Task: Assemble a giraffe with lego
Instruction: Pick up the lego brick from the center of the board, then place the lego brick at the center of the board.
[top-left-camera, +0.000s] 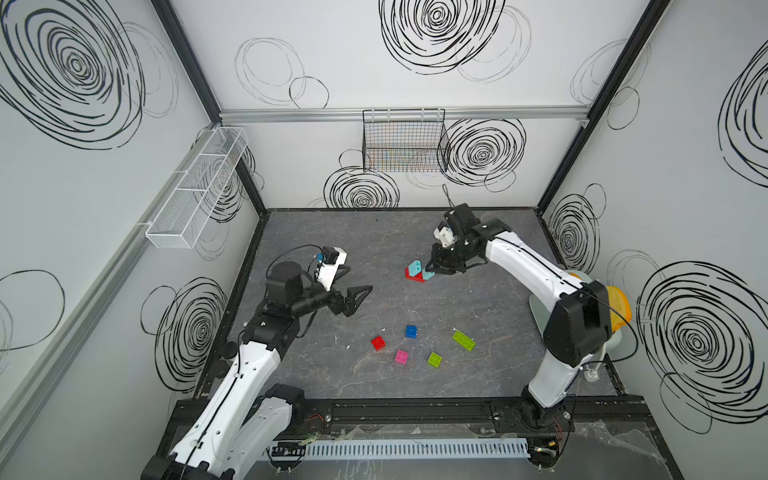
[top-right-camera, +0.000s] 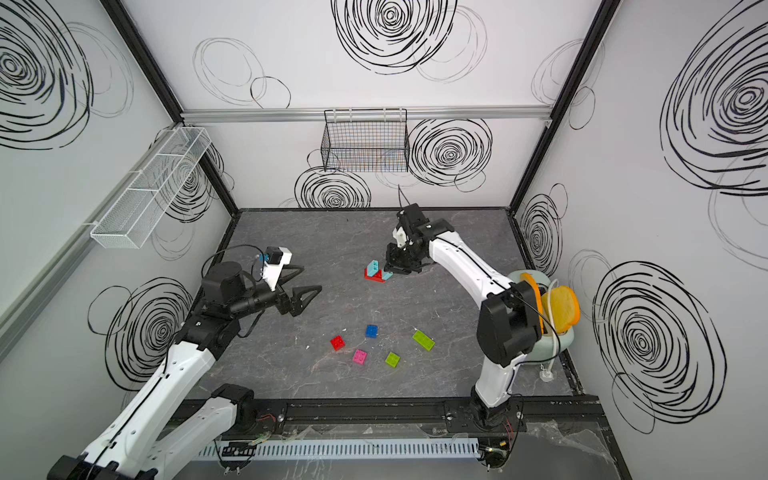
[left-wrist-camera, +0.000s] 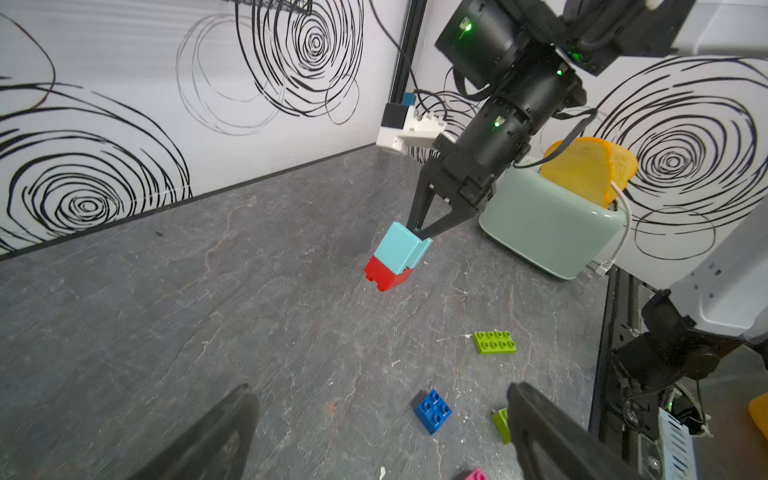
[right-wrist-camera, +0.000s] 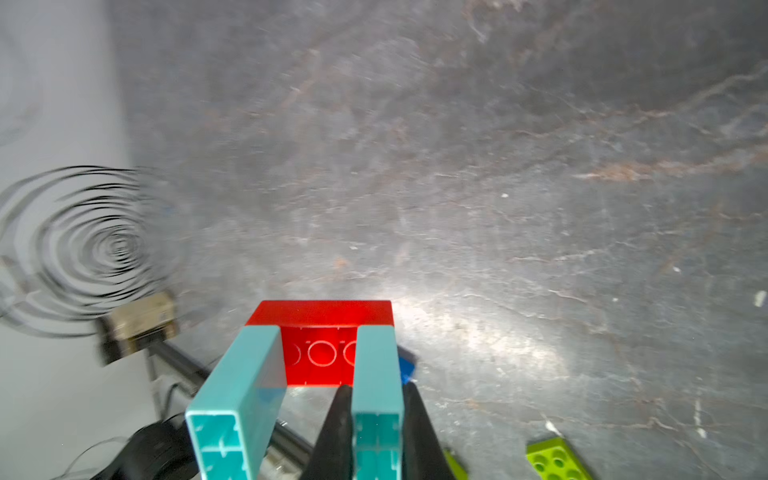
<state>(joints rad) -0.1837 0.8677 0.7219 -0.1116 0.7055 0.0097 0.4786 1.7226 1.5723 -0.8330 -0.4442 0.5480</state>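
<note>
Giraffe subassembly (left-wrist-camera: 395, 259) (red body plus two cyan legs, so early days) hangs tilted, red end down, over mid-table, contact with the slab unclear, with the right gripper (right-wrist-camera: 376, 399) pinching one cyan leg and the left gripper (top-left-camera: 353, 284) spread wide, empty. Next move, I'd guess: hand it over to the left gripper, then fetch the blue brick (top-left-camera: 411, 331) from the loose lego (top-left-camera: 401, 357) nearer the front for the neck. Grey marbled table (top-left-camera: 332, 232), swirl-print walls (top-left-camera: 353, 62), toaster (left-wrist-camera: 540, 232) at the right edge.
</note>
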